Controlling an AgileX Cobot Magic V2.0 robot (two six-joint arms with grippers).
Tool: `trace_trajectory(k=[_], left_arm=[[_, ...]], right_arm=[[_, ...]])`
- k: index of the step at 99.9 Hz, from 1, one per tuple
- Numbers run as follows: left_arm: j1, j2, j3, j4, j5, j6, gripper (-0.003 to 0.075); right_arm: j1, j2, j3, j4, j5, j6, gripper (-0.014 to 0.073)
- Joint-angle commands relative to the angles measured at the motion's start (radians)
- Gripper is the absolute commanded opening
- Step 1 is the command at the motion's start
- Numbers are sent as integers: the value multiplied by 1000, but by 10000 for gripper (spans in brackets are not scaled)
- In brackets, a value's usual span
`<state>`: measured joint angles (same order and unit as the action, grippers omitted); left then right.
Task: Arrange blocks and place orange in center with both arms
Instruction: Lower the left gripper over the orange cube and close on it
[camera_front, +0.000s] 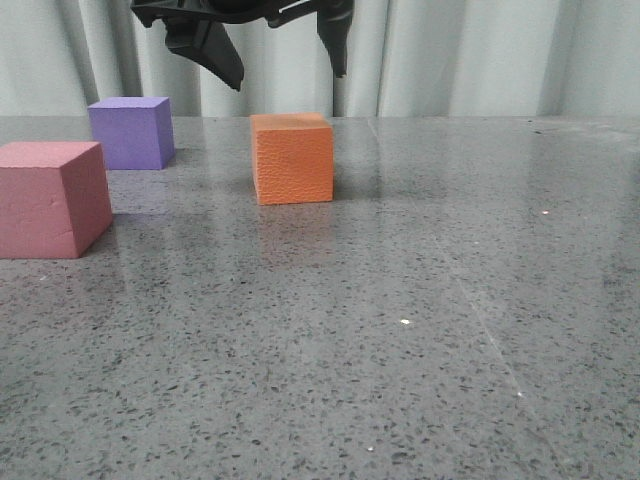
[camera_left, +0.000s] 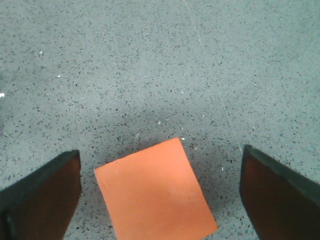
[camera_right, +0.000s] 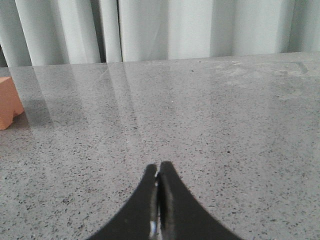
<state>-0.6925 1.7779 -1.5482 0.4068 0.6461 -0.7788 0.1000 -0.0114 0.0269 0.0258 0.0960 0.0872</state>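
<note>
The orange cube (camera_front: 292, 160) stands on the grey table, back of centre. My left gripper (camera_front: 290, 78) hangs open above it, clear of its top. In the left wrist view the orange cube (camera_left: 155, 195) lies between the two spread fingers (camera_left: 47, 195) with a gap on each side, turned a little askew to them. The purple cube (camera_front: 130, 132) sits at the back left, and the pink-red cube (camera_front: 50, 200) is nearer, at the left edge. My right gripper (camera_right: 158, 167) is shut and empty, low over bare table, with the orange cube (camera_right: 7, 102) far off to its side.
The speckled grey table (camera_front: 400, 330) stretches to the right and front of the cubes. A pale curtain (camera_front: 480, 55) closes off the back edge.
</note>
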Motion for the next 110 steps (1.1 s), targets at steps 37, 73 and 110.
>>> trace_trajectory(k=[37, 73, 110], left_arm=[[-9, -44, -33, 4, -31, -105, 600], [-14, 16, -33, 1, -22, -120, 600], [-20, 49, -33, 23, 7, -146, 542]], right_arm=[[-7, -24, -14, 4, -81, -8, -67], [-7, -24, -14, 4, -81, -8, -67], [-7, -24, -14, 4, -81, -8, -67]])
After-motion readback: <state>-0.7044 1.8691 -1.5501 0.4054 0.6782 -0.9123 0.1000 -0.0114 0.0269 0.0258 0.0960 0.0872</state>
